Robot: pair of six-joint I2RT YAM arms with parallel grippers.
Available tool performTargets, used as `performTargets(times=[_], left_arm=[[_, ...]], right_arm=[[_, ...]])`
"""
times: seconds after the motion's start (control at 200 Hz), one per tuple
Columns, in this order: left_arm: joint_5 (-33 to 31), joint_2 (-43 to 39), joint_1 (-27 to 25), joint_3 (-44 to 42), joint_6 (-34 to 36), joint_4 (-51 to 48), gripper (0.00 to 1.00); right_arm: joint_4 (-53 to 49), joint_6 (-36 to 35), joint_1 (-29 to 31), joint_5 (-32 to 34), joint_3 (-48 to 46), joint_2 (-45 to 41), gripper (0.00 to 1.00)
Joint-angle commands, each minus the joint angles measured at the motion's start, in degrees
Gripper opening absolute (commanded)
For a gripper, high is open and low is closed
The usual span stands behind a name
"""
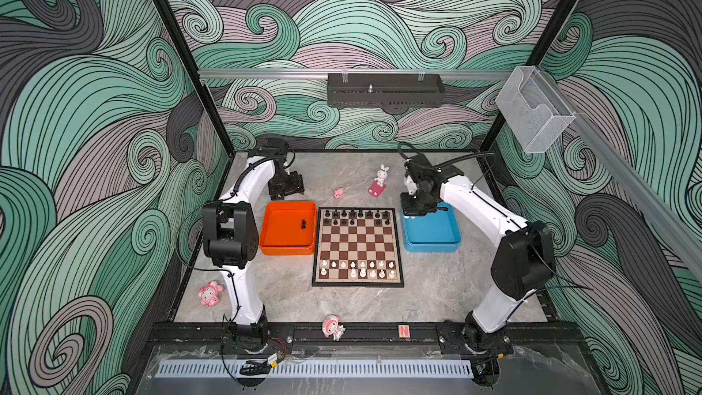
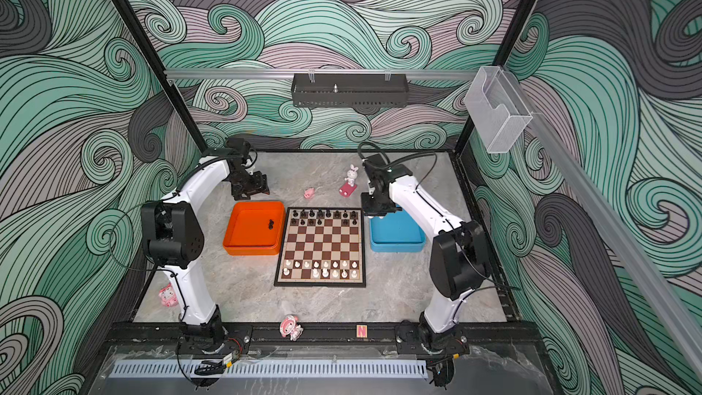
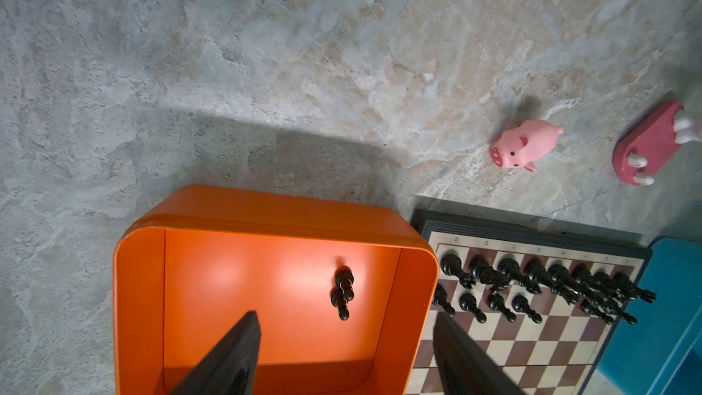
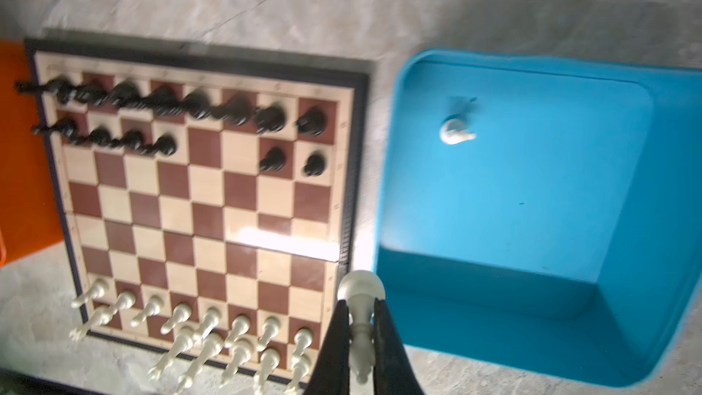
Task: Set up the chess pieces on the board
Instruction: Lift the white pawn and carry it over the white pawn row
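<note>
Since your right gripper (image 4: 359, 336) is clamped on a white chess piece (image 4: 361, 290), base pointing out past the fingertips, at the blue tray (image 4: 532, 191)'s board-side rim, the board (image 4: 205, 218) lies just beside it, toward the left arm. Its white ranks (image 4: 211, 317) line the edge nearest the arm bases, so I'd judge you should carry the piece that way, kept upright.

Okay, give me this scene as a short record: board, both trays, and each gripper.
board: black pieces on far rows, white pieces on near rows
orange tray: loose black pieces lying inside
blue tray: one loose white piece lying inside
left gripper: open, holding nothing
right gripper: shut on a white chessman, by the blue tray
</note>
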Motion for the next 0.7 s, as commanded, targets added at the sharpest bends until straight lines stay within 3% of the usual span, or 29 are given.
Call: performTargets(times=[0.0, 0.315, 0.696], left_arm=[[1.5, 0.9, 2.1, 0.1, -0.5, 0.6, 0.75], [1.8, 1.9, 7.3, 0.2, -0.7, 0.4, 0.75], [5.3, 2.0, 14.5, -0.2, -2.0, 1.1, 0.75]], right_arm=[[-2.5, 3.3, 7.7, -0.2, 2.5, -0.4, 0.10], [-2.1, 5.5, 25.6, 0.3, 10.8, 7.4, 0.10], [1.3, 6.4, 32.6, -1.6, 7.7, 11.9, 0.10]])
